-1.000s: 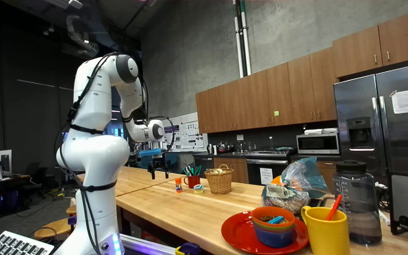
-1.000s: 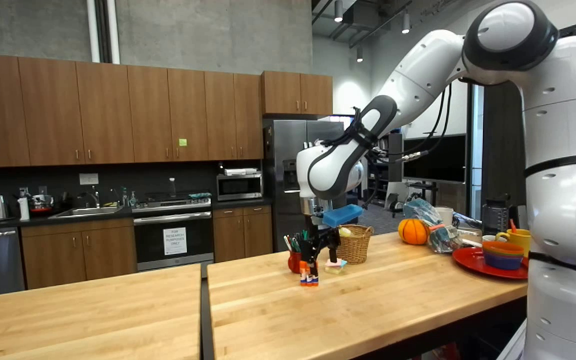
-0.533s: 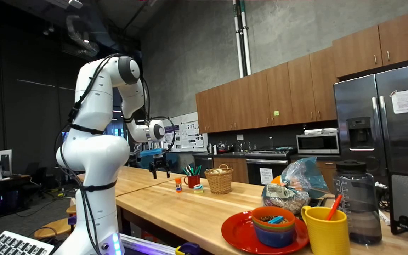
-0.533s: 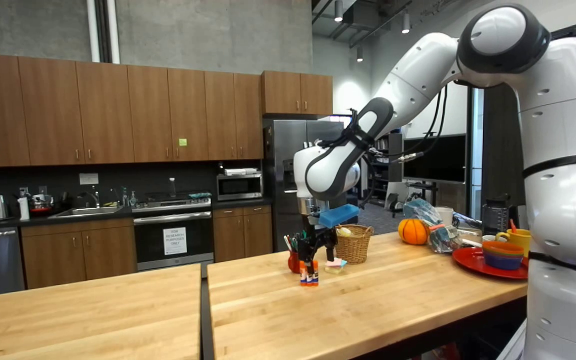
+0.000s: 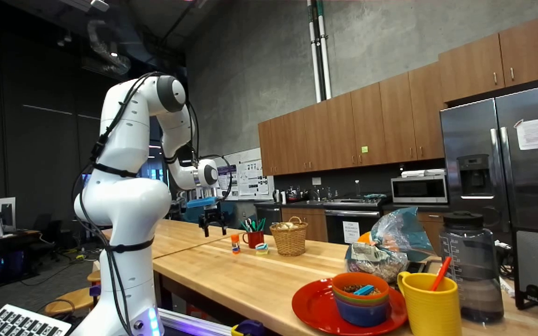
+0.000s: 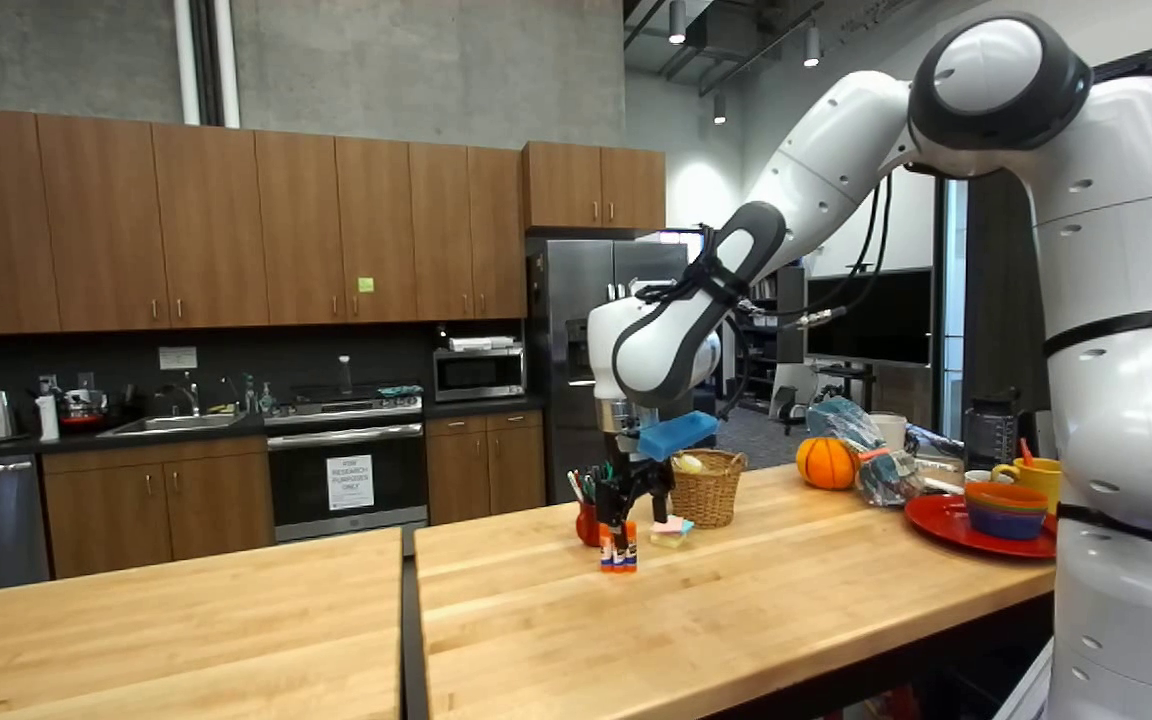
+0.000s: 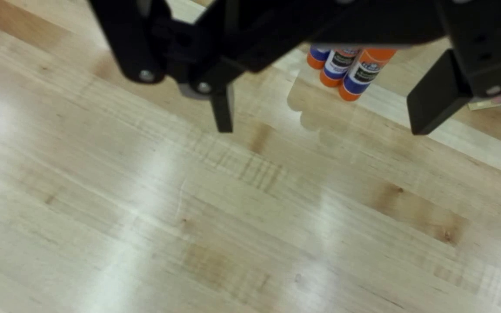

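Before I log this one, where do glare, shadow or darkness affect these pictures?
Wrist view: pale glare streaks the wooden tabletop, the end effector looks mostly black, and the glue sticks have faint shadows or reflections beside them; in an exterior view, the dark wall shows little detail.

Table (image 6: 736, 620): pale wooden top, dark gap before a second top (image 6: 166, 630).
Glue sticks (image 7: 339, 65): three, upright, side by side.
Red mug (image 5: 255, 239): near the glue sticks.
Wicker basket (image 5: 289, 240): upright, handled.
Sticky notes (image 6: 674, 531): pink, blue, yellow, near the basket.
Pumpkin (image 6: 826, 463): orange, next to a plastic bag (image 5: 378, 266).
Red plate (image 5: 313, 302): near the yellow mug (image 5: 435, 308) and water bottle (image 5: 472, 275).
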